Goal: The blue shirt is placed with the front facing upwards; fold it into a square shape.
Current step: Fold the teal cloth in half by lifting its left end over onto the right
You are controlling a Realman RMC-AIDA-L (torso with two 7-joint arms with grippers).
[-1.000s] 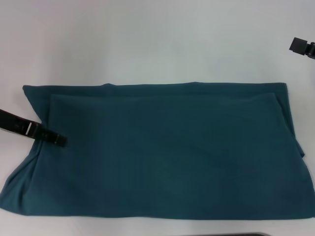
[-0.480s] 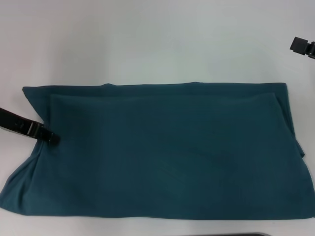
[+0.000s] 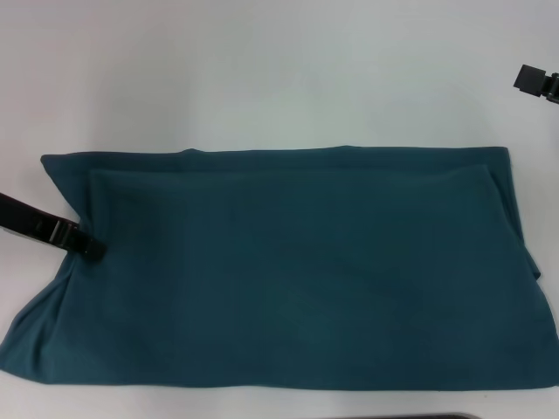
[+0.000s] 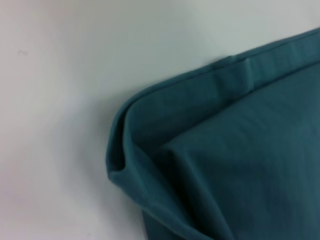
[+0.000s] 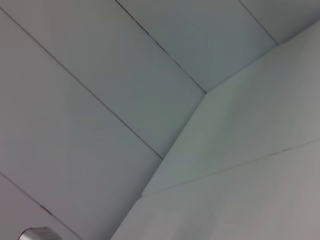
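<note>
The blue shirt [image 3: 297, 271] lies on the white table [image 3: 262, 78] as a wide, plain teal rectangle, with a folded layer on top and no lettering showing. My left gripper [image 3: 91, 250] reaches in from the left, its tip at the shirt's left edge where the cloth pinches inward. The left wrist view shows a rounded corner of the shirt [image 4: 230, 160] with stacked layers and a hem. My right gripper [image 3: 534, 80] hangs at the far right, well behind the shirt and off it. The right wrist view holds none of the shirt.
Bare white tabletop runs behind the shirt and along its left side [image 4: 55, 100]. A dark strip [image 3: 428, 416] shows at the near edge. The right wrist view shows pale panels with seams [image 5: 165, 100] and a small silvery object at the bottom left.
My left gripper has closed its jaws, staying in place at the shirt's left edge. The shirt has barely shifted. The right arm has stayed put.
</note>
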